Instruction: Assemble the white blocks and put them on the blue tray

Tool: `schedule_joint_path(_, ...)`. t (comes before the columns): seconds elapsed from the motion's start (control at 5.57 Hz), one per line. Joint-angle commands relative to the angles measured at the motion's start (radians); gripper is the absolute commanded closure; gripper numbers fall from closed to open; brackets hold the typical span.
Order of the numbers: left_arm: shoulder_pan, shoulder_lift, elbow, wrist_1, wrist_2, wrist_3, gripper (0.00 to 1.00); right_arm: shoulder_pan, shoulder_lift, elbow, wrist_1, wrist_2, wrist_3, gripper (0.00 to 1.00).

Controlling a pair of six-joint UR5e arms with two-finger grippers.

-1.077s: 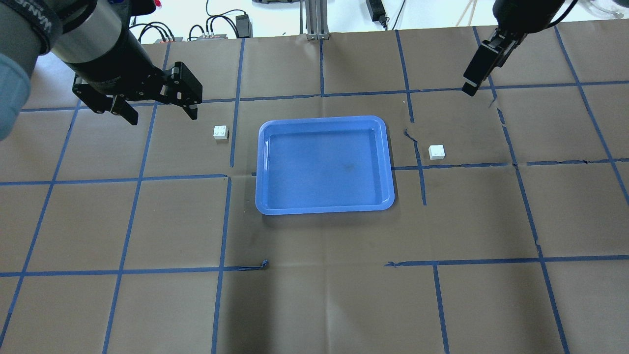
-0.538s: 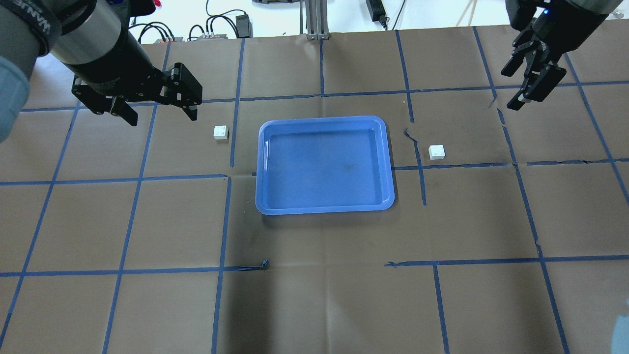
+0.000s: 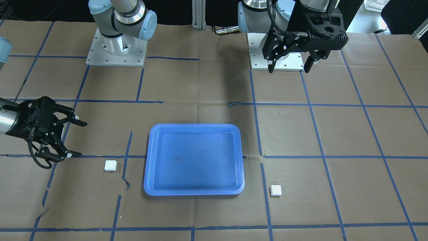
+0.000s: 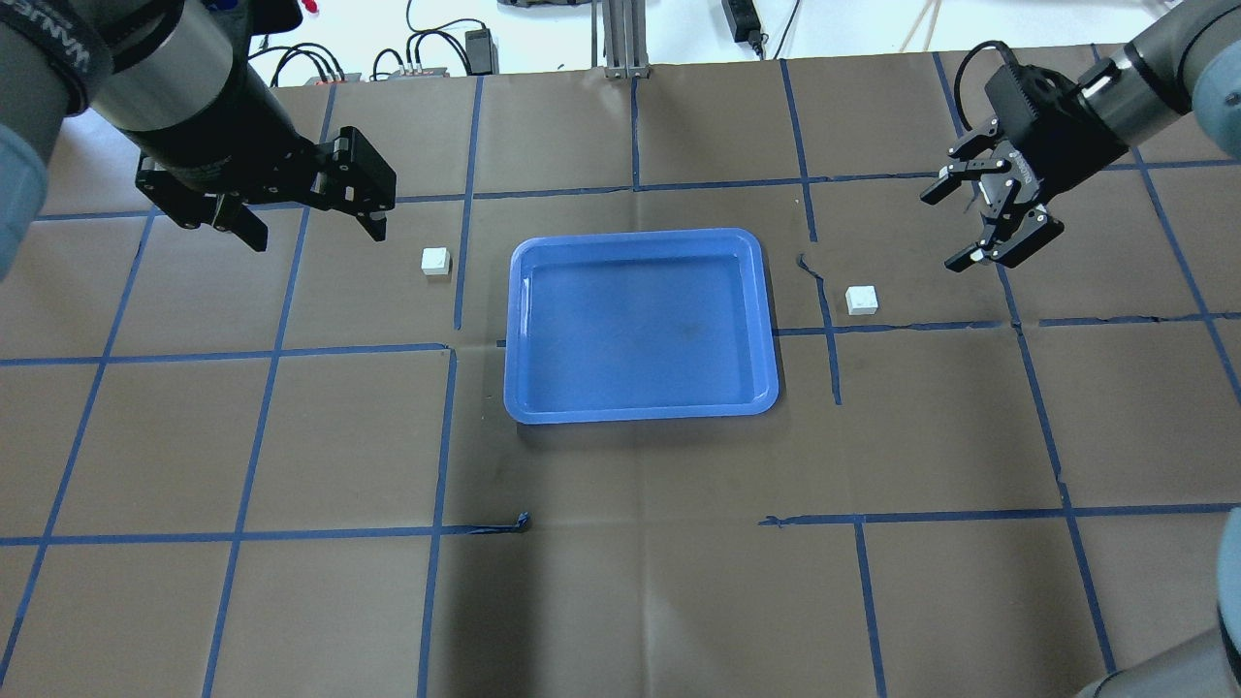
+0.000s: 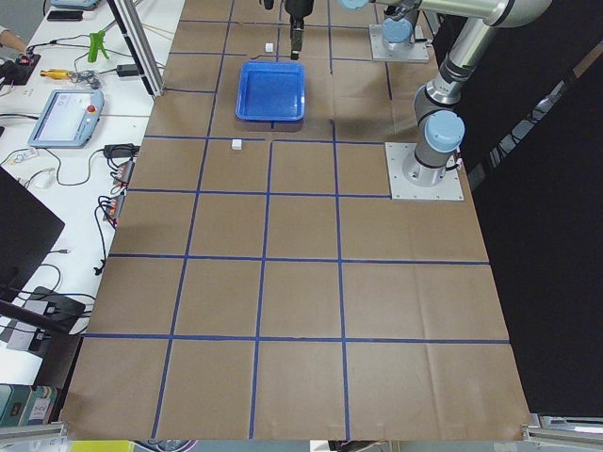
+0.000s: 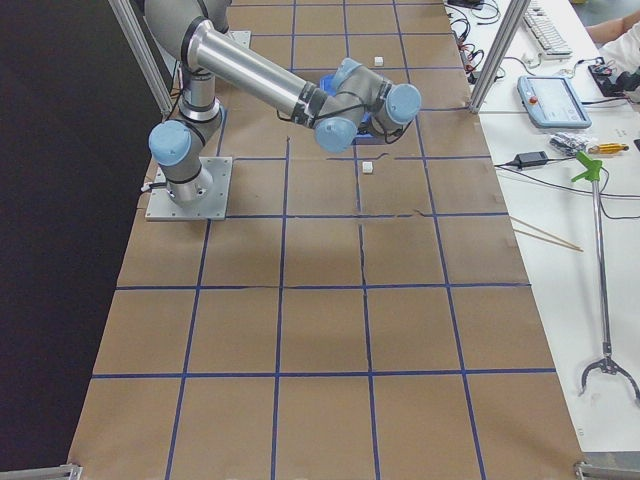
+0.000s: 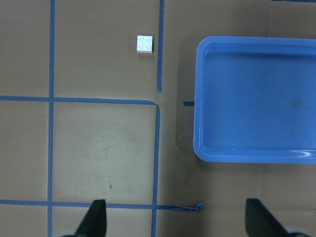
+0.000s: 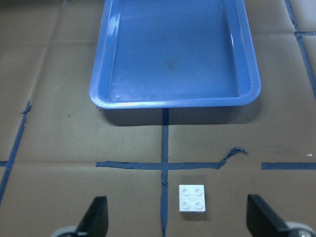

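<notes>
Left block [image 4: 435, 261] sits studs-up just left of the tray [image 4: 640, 236]. Right block [image 4: 861, 300] lies off the tray's right side, a little further out. The two are well apart, unjoined, neither in the tray. Left gripper [image 4: 318, 236] hangs high above the table, fingers spread wide, empty. Right gripper [image 4: 942, 231] is also spread and empty, just beyond its block. Nothing picked up yet: grasping, joining and placing all remain.

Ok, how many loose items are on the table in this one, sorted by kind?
white blocks: 2, not joined, one on the table at each side of the tray
blue tray: 1
Total: 3
</notes>
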Motion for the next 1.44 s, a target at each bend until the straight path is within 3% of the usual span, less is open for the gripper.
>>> schedule_joint_path(0.0,0.000,0.000,-0.001,-0.003,0.002,0.000,0.01,-0.015,0.073,0.170,-0.343,0.074,-0.022,0.00)
schedule_joint_path(0.18,0.002,0.000,-0.001,-0.005,0.002,0.000,0.01,-0.015,0.153,0.185,-0.394,0.076,-0.022,0.00)
schedule_joint_path(0.36,0.009,0.000,-0.001,-0.005,0.003,0.002,0.01,-0.015,0.172,0.186,-0.394,0.080,-0.023,0.00)
schedule_joint_path(0.54,0.009,0.000,-0.001,-0.006,0.005,0.002,0.01,-0.014,0.180,0.191,-0.394,0.147,-0.028,0.00)
schedule_joint_path(1.26,0.009,-0.001,-0.006,-0.006,0.005,0.005,0.01,-0.014,0.207,0.189,-0.396,0.149,-0.029,0.00)
